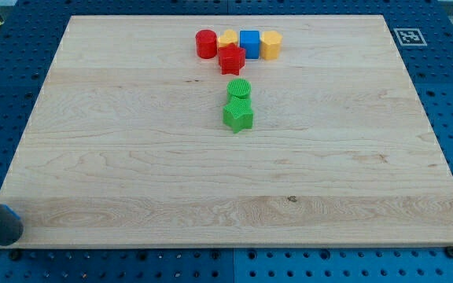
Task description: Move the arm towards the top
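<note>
My rod enters at the view's bottom left, and my tip (6, 233) rests at the bottom-left corner of the wooden board (132, 157), right beside a blue block mostly hidden behind my rod. Near the view's top centre stands a row: a red cylinder (206, 44), a yellow block (227, 38) partly hidden behind a red star-shaped block (231, 59), a blue cube (249, 43) and a yellow hexagonal block (270, 45). Below them, mid-board, a green cylinder (239, 89) touches a green star-shaped block (238, 115).
The board lies on a blue perforated table (447, 118). A black-and-white marker tag (408, 36) sits off the board's top-right corner.
</note>
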Available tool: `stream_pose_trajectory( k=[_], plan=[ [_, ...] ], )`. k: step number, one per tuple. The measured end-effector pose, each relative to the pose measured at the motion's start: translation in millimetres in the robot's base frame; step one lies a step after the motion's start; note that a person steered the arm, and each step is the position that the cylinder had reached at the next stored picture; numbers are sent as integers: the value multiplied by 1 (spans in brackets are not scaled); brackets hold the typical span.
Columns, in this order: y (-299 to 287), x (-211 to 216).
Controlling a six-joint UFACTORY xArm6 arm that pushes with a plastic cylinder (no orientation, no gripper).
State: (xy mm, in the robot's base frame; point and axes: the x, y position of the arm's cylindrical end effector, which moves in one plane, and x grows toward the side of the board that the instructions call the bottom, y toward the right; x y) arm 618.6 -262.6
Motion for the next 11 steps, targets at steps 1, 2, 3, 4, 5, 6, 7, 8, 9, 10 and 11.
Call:
stream_pose_trajectory(
  k=[1, 2, 3, 4, 5, 6, 7, 8, 9, 10, 11],
  plan=[
    [27, -1],
    [54, -1],
    [64, -5],
    [64, -26],
    [64, -55],
    [64, -89],
    [64, -120],
    [64, -150],
    [64, -182],
    [64, -219],
    [64, -256]
  ],
)
